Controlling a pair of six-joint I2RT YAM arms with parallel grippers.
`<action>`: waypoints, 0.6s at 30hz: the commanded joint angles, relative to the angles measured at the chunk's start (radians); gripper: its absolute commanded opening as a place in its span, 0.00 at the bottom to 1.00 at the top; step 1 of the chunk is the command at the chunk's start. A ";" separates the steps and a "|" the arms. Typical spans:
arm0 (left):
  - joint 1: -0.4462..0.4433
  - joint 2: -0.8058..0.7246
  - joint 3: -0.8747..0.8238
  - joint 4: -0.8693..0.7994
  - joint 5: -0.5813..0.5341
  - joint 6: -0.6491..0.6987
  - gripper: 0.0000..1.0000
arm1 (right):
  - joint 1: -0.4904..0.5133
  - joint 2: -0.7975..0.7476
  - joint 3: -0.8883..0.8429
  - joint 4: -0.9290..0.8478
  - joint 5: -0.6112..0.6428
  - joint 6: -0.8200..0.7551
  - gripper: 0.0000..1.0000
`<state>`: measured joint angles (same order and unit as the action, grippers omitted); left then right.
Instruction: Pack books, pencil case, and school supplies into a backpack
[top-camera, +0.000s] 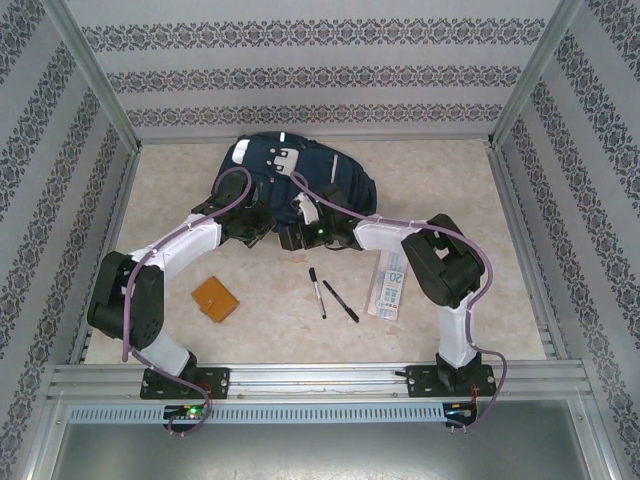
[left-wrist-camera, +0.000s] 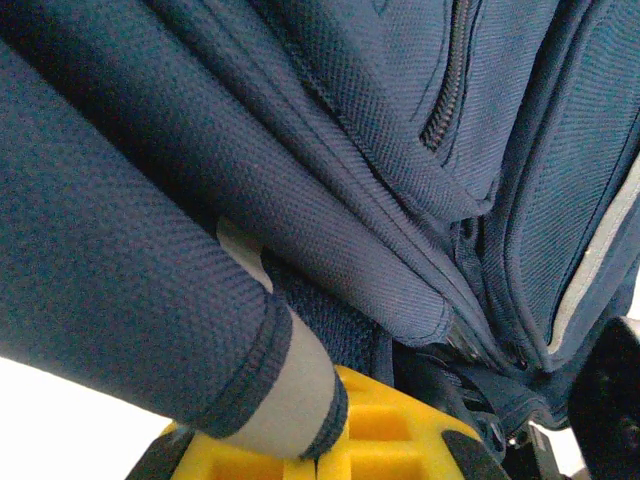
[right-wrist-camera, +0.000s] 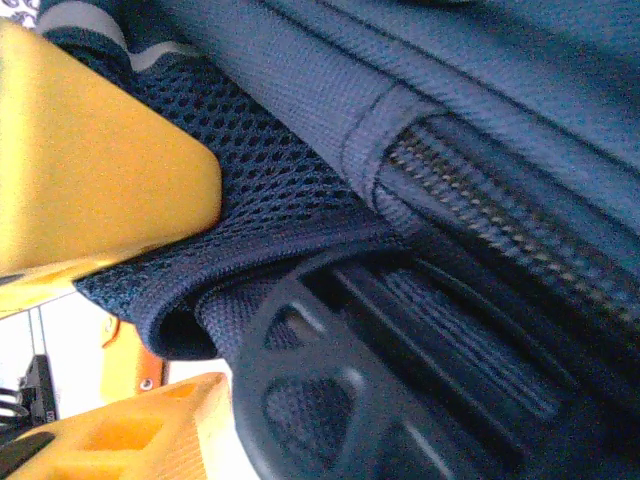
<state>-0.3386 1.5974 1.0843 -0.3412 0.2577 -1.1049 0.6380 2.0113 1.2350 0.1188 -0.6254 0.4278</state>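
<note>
Closest to the lens, the yellow fingers (left-wrist-camera: 390, 435) of the left tool (left-wrist-camera: 320, 445) are pressed together on a rolled edge of the backpack (left-wrist-camera: 330, 150), a fold of navy weave finished with a pale strip. The right tool (right-wrist-camera: 190, 300) stands spread. Its upper finger (right-wrist-camera: 90, 170) lies on a fold of dark mesh and the lower finger (right-wrist-camera: 130, 430) sits apart from it, so nothing is pinched there. Beside that fold runs a zip (right-wrist-camera: 500, 225) with its teeth bared.

From above, the left tool (top-camera: 248, 228) and the right tool (top-camera: 298, 235) sit just beside each other at the bag's near edge. I judge the step to be opening the bag's mouth. To do it well, the left pinch should hold firm while the right closes on the mesh lip alone, clear of the zip. It should then draw away and up so the mouth gapes.

The backpack lies flat towards the far side of the worktop (top-camera: 450, 190). It is large and navy, with white patches and thin white trim, and its soft cloth is likely to sag once let go. Nearer the arms lie the orange-brown booklet (top-camera: 215, 298), two black pens (top-camera: 317, 292) and the pencil case (top-camera: 390, 285), all outside the bag.
</note>
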 joint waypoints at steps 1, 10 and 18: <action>-0.040 -0.016 0.021 0.009 0.106 -0.019 0.00 | 0.012 0.019 0.012 0.173 -0.003 -0.004 0.50; -0.040 -0.022 0.022 -0.008 0.074 0.001 0.00 | 0.026 -0.034 -0.026 0.150 0.085 -0.036 0.14; -0.037 -0.021 0.045 -0.071 -0.036 0.085 0.00 | 0.018 -0.111 -0.132 0.079 0.115 -0.099 0.00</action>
<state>-0.3622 1.5978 1.0863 -0.3599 0.2462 -1.0763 0.6525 1.9526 1.1355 0.1841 -0.5369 0.3767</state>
